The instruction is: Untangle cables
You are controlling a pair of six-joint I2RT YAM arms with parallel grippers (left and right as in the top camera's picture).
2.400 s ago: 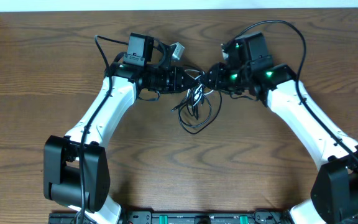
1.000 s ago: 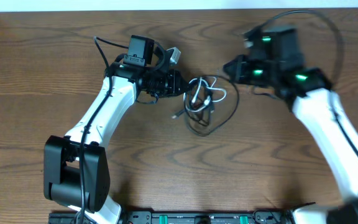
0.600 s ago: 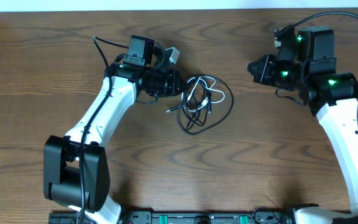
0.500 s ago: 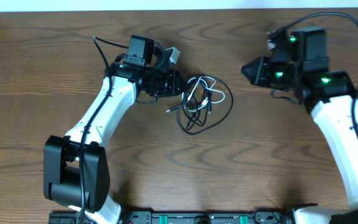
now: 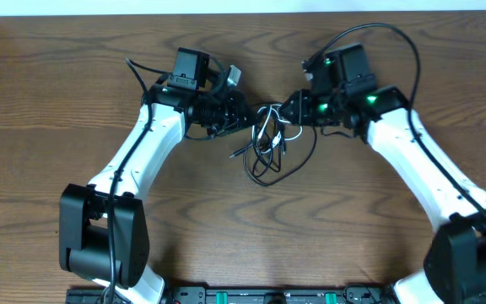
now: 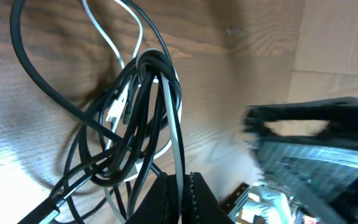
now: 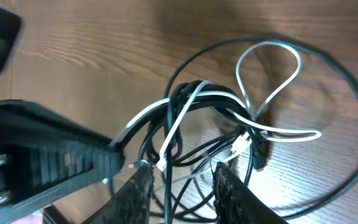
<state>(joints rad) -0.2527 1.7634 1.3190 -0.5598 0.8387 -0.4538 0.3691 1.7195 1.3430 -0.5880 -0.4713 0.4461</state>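
At the middle of the table (image 5: 74,76), between the two arms, the black cable (image 7: 185,93) and the white cable (image 6: 174,143) lie knotted together in one loose bundle, the black one spreading in a wide loop toward the near edge. The left gripper (image 6: 180,199) sits at the left side of the bundle with its fingers pressed together on a strand of the white cable, which runs straight up from the grip into the knot. Half a second ago the right arm was well off to the right, clear of the cords; it has now swung back in, and the right gripper (image 7: 182,199) sits at the right side of the bundle, facing the left one. Its fingers stand apart, with several strands crossing the gap between them; they seem not to be touching any strand, though the wrist view leaves that unclear. The left arm and the bundle have barely shifted.
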